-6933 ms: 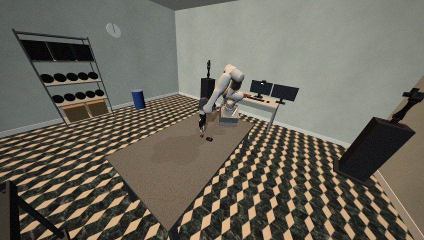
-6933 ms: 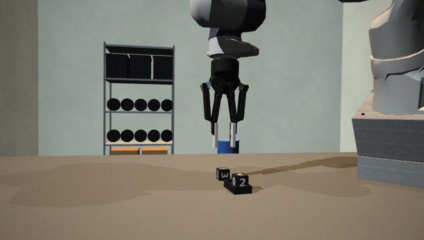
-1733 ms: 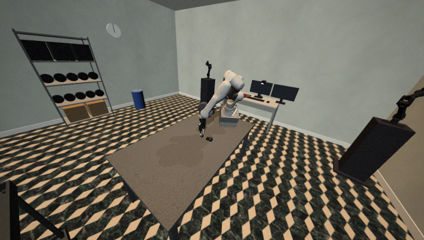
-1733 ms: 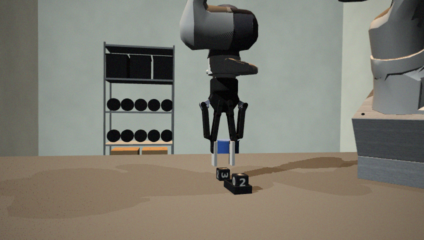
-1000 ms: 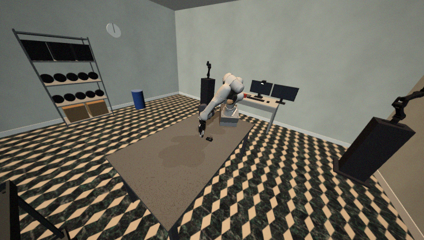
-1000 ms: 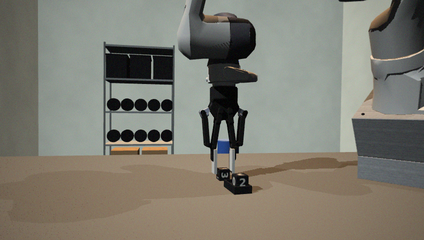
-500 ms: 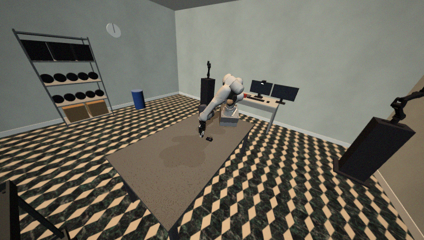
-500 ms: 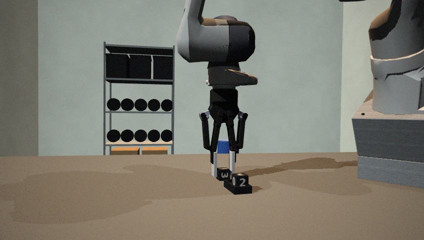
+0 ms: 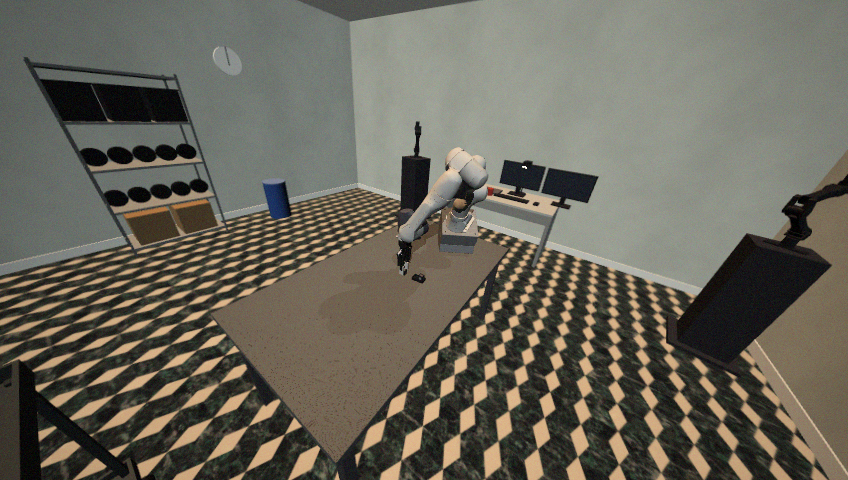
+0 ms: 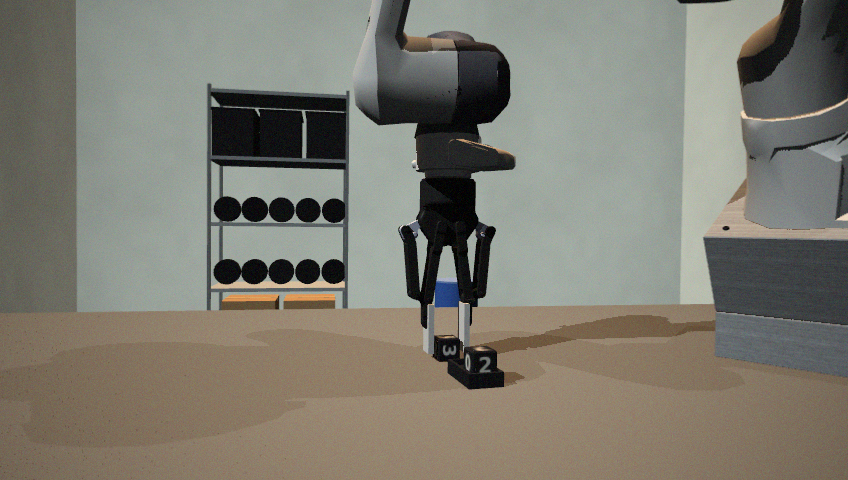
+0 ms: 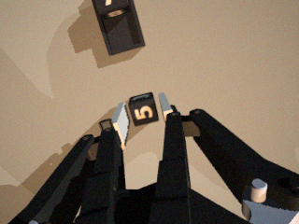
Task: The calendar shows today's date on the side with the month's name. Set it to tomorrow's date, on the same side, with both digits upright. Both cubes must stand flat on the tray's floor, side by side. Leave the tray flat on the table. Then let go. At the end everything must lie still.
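Fingers of the black two-finger gripper with pale pads [image 9: 403, 270] [image 10: 446, 350] [image 11: 144, 114] pointed straight down, spread, flanking the black numbered cube [image 10: 446, 347] [image 11: 144, 110] without gripping; to the right and nearer, the black rectangular tray [image 9: 416, 279] [image 10: 486, 380] [image 11: 125, 42] held another!

On the table [image 10: 357, 428], a black tray [image 10: 486, 381] holds a cube [image 10: 480, 360] showing 0 and 2. Just beyond, to the left, another cube [image 10: 447, 348] shows a sideways 3, between the gripper's [image 10: 446, 350] pale, parted fingers [image 10: 428, 330]. The robot base [image 10: 773, 297] stands right.

Rack [image 9: 198, 155] [image 10: 209, 196]: 10 black discs | blue bin [image 9: 276, 199] [image 10: 446, 293] | 2 monitors [image 9: 521, 177]
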